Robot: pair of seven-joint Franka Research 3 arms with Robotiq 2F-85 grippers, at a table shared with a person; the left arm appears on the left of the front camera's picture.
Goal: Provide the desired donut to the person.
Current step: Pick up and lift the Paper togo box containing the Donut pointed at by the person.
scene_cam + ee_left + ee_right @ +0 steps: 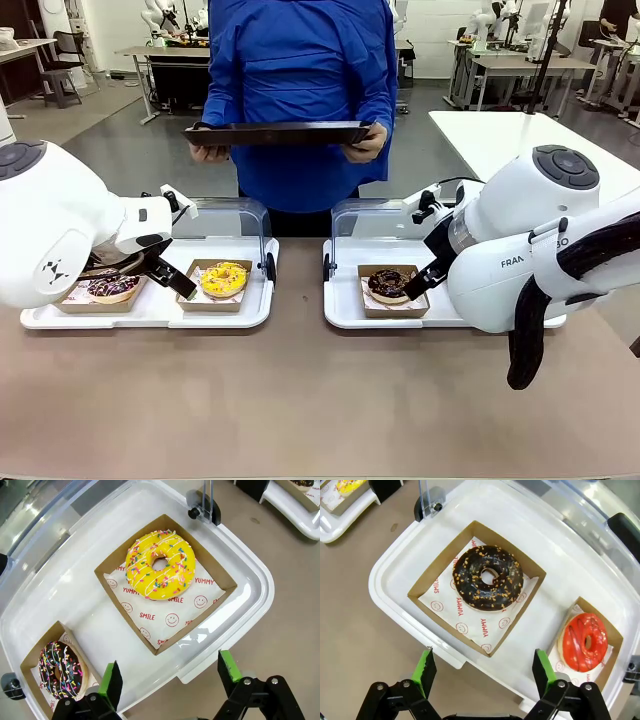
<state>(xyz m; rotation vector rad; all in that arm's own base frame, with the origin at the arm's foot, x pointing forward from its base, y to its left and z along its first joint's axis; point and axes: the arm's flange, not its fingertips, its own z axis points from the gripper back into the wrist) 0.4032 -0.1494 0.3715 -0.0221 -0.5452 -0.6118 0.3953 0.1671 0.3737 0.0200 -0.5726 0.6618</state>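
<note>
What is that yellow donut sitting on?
The yellow donut lies on white paper printed with smileys, inside a brown cardboard box. The paper directly beneath it is covered.

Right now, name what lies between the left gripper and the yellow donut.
Left wrist view: between left gripper and yellow donut lie the white tray's rim and cardboard box's wall.

Left: yellow donut [160,565], white drizzle + multicolour sprinkles; choc donut [61,670], rainbow sprinkles. Right: dark donut [487,577] w/ tan bits; red donut [585,641]. Person [300,90] in blue.

White rounded arms [50,225], grey joint caps [566,165], blk cable [524,330] on R; L hand [167,675], R hand [482,667] blk, green pads [426,665]
</note>
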